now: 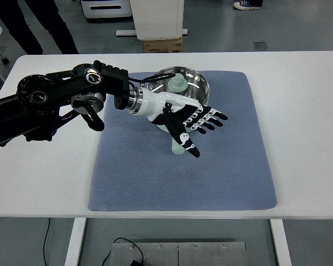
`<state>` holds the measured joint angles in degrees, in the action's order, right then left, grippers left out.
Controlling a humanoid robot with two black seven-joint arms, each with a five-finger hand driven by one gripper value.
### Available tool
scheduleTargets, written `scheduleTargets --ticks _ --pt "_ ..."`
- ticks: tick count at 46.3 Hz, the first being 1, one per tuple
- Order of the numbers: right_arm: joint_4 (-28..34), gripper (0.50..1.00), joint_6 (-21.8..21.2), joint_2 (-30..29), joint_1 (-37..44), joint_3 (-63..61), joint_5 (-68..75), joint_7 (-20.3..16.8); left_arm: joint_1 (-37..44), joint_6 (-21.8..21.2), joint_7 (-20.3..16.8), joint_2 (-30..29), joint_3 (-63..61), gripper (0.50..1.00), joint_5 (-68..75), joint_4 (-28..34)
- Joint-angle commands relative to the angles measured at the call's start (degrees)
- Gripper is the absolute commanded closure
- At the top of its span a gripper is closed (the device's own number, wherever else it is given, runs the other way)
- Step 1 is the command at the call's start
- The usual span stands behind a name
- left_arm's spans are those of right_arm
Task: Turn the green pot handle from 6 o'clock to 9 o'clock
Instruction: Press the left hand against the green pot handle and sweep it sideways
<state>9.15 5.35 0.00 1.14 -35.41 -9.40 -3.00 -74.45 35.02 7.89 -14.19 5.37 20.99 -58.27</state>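
Note:
A pale green pot (184, 88) with a glass lid and a green knob sits at the far middle of the blue mat (155, 177). Its pale green handle (178, 147) points toward the near side, about 6 o'clock. My left hand (197, 124) reaches in from the left and lies over the pot's near rim and the root of the handle. Its fingers (211, 117) are spread and its thumb (186, 142) lies along the handle. It grips nothing. The right arm is out of view.
The mat lies on a white table (311, 111). My black left arm (50, 105) crosses the table's left part. Beyond the far edge stand a white cabinet base (155, 19), a cardboard box (162, 45) and a person's legs (39, 22).

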Motion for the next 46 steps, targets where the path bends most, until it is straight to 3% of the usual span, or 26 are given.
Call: scheduleTargets --ticks 1,20,46 --pt "0.0 0.500 0.0 0.0 0.0 0.0 0.0 0.0 -0.4 0.0 0.0 -0.2 -0.8 0.500 0.1 0.0" --pt "0.0 0.500 0.0 0.0 0.0 0.0 0.0 0.0 -1.3 0.0 0.0 -2.2 -3.8 0.500 0.2 -0.9" --pt "0.0 0.500 0.0 0.0 0.0 0.0 0.0 0.0 -2.1 0.0 0.4 -6.7 -7.7 0.500 1.2 -7.0"
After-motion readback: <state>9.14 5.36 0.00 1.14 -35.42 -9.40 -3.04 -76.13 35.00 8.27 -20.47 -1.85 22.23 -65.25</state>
